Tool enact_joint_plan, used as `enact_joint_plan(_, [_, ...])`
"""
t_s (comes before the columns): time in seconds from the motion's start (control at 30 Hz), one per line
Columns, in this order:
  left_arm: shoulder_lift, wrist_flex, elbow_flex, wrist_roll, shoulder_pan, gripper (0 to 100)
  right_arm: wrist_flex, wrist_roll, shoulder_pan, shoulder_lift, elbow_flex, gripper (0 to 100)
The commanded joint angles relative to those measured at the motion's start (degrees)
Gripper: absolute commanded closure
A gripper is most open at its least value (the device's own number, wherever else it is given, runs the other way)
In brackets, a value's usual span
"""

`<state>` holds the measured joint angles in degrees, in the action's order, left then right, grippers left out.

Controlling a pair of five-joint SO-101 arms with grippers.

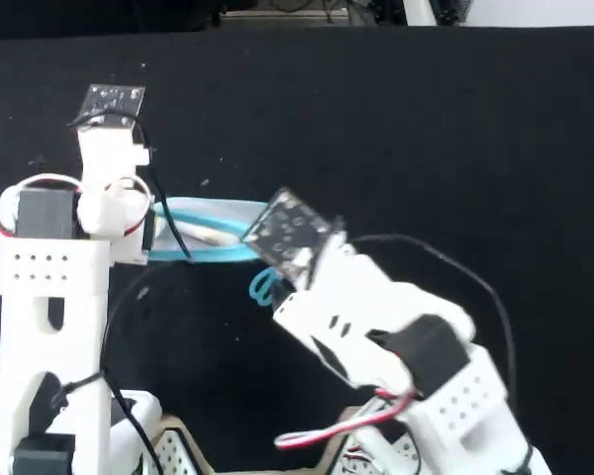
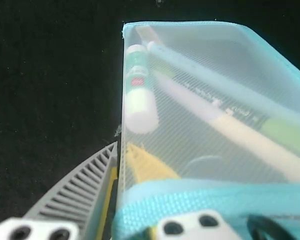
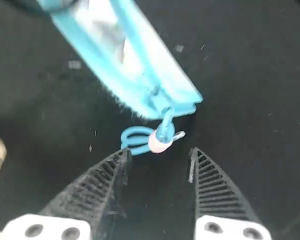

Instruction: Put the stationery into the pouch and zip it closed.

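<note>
Our left jaws pinch the pouch by one end, pens inside; our right jaws, spread, hang just beside its zip pull.

Pouch: we see a clear, fine-ribbed pouch with light blue trim. It is held up above the black table, with one end clamped in the left gripper.
Stationery: all of it is inside. We make out a white glue stick, a pale pen, a teal pen and something yellow.
Zip pull: we find the slider at the pouch's free end corner. Its blue cord loop hangs above the table.
</note>
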<state>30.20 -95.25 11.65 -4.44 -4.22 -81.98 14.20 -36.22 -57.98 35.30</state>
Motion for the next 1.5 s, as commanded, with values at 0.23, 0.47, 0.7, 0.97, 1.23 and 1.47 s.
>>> enact_joint_plan(0.23, [14.1,8.4,9.6,-2.5,0.3,97,18.5,-0.3,0.4,-12.1,18.8,81.8])
enact_joint_plan(0.47, [14.1,8.8,9.6,-2.5,0.3,97,21.7,-3.9,0.3,-17.1,25.0,81.7])
enact_joint_plan(0.7, [14.1,9.8,9.9,-2.5,0.3,97,21.3,-3.4,-3.2,-20.7,25.4,82.2])
enact_joint_plan(0.97, [14.1,9.5,10.1,-2.6,0.3,97,25.9,-3.4,-1.9,-19.3,31.2,82.2])
enact_joint_plan(1.23, [14.1,9.5,10.2,-2.7,0.3,97,24.6,-3.4,1.9,-24.3,28.1,91.7])
enact_joint_plan(1.47, [14.1,9.5,10.2,-2.7,0.3,97,23.2,3.2,1.9,-28.5,27.5,98.8])
